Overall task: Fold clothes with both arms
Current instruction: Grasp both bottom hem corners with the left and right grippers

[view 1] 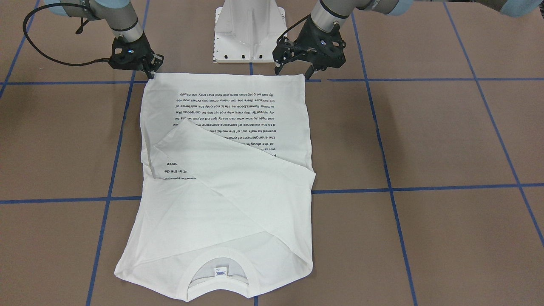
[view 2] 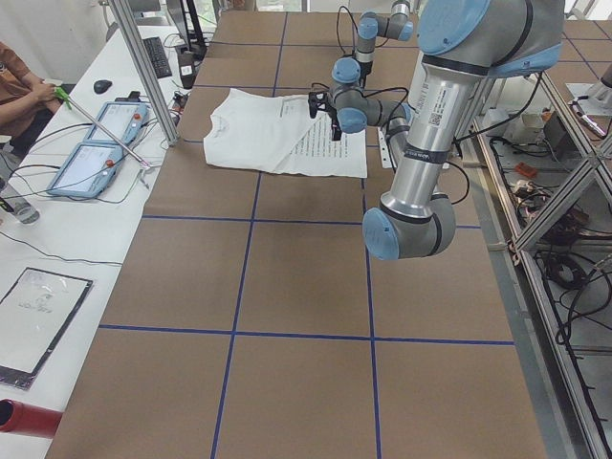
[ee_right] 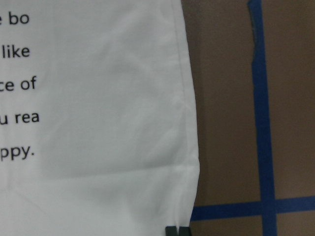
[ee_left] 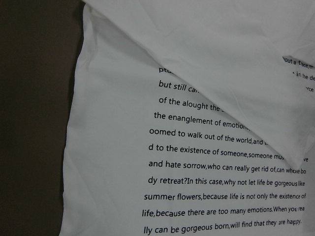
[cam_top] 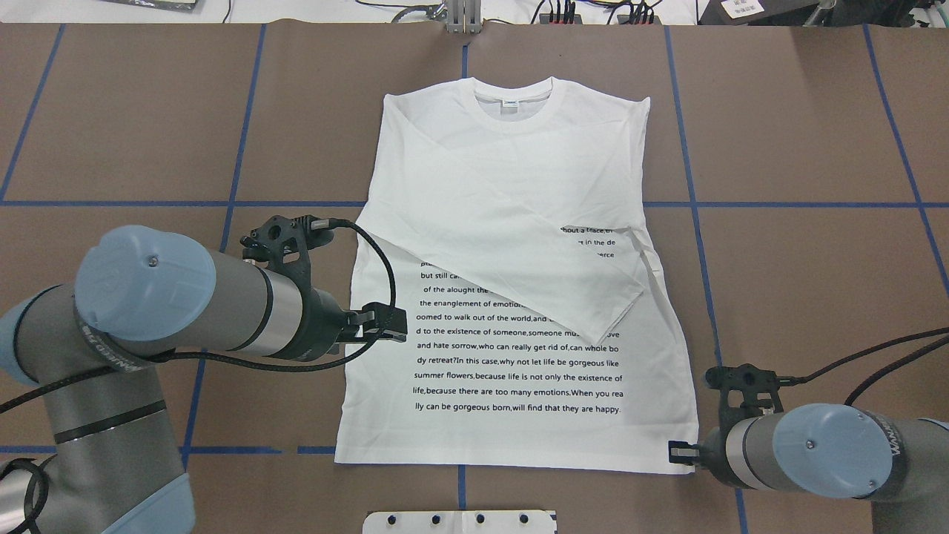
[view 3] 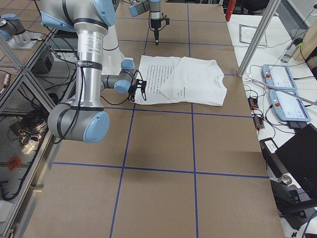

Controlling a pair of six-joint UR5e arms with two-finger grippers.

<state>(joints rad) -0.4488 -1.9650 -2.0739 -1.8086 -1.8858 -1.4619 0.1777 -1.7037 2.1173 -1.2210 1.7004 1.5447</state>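
Pinching T-shirt [cam_top: 511,170] hem corner: right gripper [ee_right: 177,230] | left gripper [view 1: 296,73] spread (above its side edge)

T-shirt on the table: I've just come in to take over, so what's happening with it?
The robot is partway through folding the white T-shirt, which lies flat, text side up, both sleeves folded across it. The right gripper sits low at one hem corner, fingertips together; whether it pinches cloth is unclear. The left gripper hangs open above the side edge.
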